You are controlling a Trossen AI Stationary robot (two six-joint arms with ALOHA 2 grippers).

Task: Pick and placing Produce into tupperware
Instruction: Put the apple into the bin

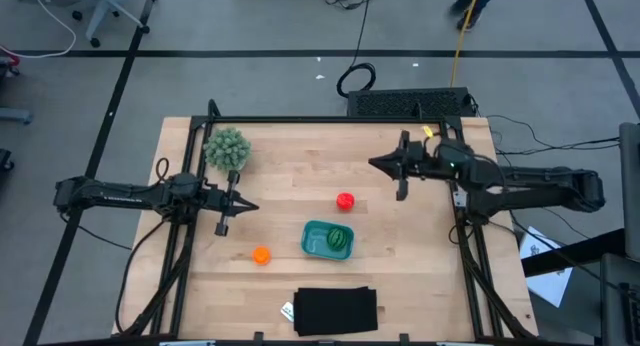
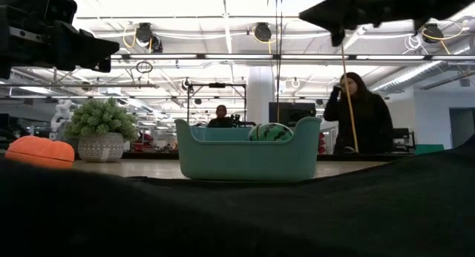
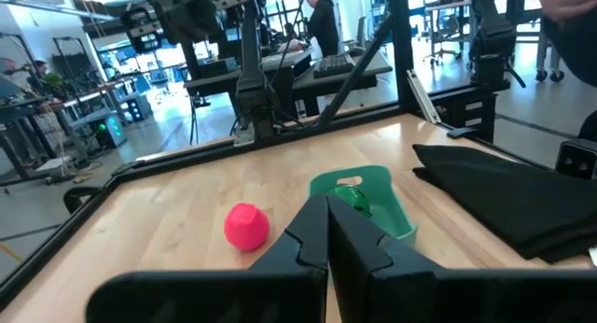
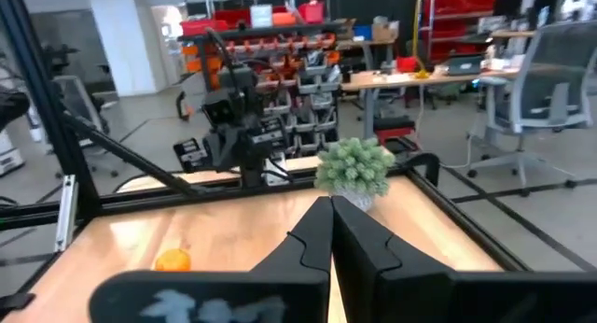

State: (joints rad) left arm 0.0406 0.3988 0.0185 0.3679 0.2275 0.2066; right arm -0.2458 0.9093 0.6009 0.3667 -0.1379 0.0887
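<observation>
The teal tub [image 1: 327, 240] stands near the table's middle, toward the near edge; the dark green striped ball [image 1: 341, 238] lies inside it, also seen in the low view [image 2: 270, 132]. The red ball [image 1: 345, 200] rests on the wood just beyond the tub. The orange ball [image 1: 261, 254] lies left of the tub. My left gripper [image 1: 252, 208] hovers shut over the table's left part, left of the red ball. My right gripper [image 1: 373, 163] is shut and raised over the far right part, beyond the red ball.
A fuzzy pale-green clump in a pot [image 1: 227, 148] stands at the far left. A flat black cloth [image 1: 336, 311] lies at the near edge. A black frame [image 1: 330, 119] runs along the table's far edge. People show in the room behind.
</observation>
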